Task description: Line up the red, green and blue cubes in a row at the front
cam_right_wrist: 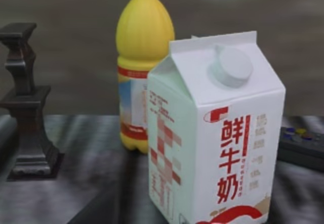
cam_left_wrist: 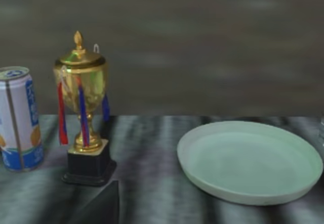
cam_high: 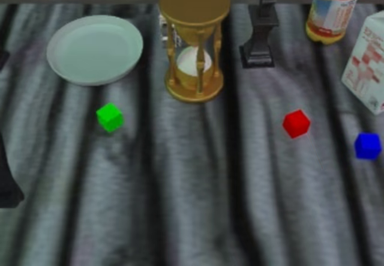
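Three small cubes lie apart on the striped grey cloth in the top view. The green cube is left of centre, just in front of the plate. The red cube sits right of centre, and the blue cube is near the right edge, slightly nearer the front. None of them shows in either wrist view. My left arm is only a dark shape at the left edge, well away from the green cube. My right arm is outside the top view; its wrist view faces the milk carton.
Along the back stand a pale green plate, a gold hourglass, a dark stand, a yellow bottle and a milk carton. A can and a trophy show in the left wrist view.
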Available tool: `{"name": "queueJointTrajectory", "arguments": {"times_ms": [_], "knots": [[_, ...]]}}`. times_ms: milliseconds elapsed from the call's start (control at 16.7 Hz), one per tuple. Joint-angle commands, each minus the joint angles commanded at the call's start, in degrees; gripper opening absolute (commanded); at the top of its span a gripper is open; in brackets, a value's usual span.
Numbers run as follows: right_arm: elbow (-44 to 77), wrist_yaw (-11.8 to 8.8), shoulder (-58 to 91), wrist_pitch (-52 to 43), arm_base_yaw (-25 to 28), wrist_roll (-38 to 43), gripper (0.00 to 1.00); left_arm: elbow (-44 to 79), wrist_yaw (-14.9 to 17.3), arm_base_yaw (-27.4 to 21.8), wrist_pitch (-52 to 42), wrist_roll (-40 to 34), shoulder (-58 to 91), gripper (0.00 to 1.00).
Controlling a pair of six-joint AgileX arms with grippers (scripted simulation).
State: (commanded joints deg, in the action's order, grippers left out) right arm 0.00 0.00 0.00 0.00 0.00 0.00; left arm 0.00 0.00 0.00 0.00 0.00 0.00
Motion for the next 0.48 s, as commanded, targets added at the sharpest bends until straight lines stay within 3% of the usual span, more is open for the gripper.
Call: {"name": "queueJointTrajectory", "arguments": {"times_ms": [240, 480], "knots": [[1.74, -0.06, 1.73, -1.21, 0.43, -0.09, 1.0, 0.0, 0.0, 0.0, 0.0, 0.0, 0.0, 1.0], [12.41, -0.11, 12.47, -8.13, 2.55, -0.6, 1.0, 0.0, 0.0, 0.0, 0.0, 0.0, 0.0, 1.0]]}}
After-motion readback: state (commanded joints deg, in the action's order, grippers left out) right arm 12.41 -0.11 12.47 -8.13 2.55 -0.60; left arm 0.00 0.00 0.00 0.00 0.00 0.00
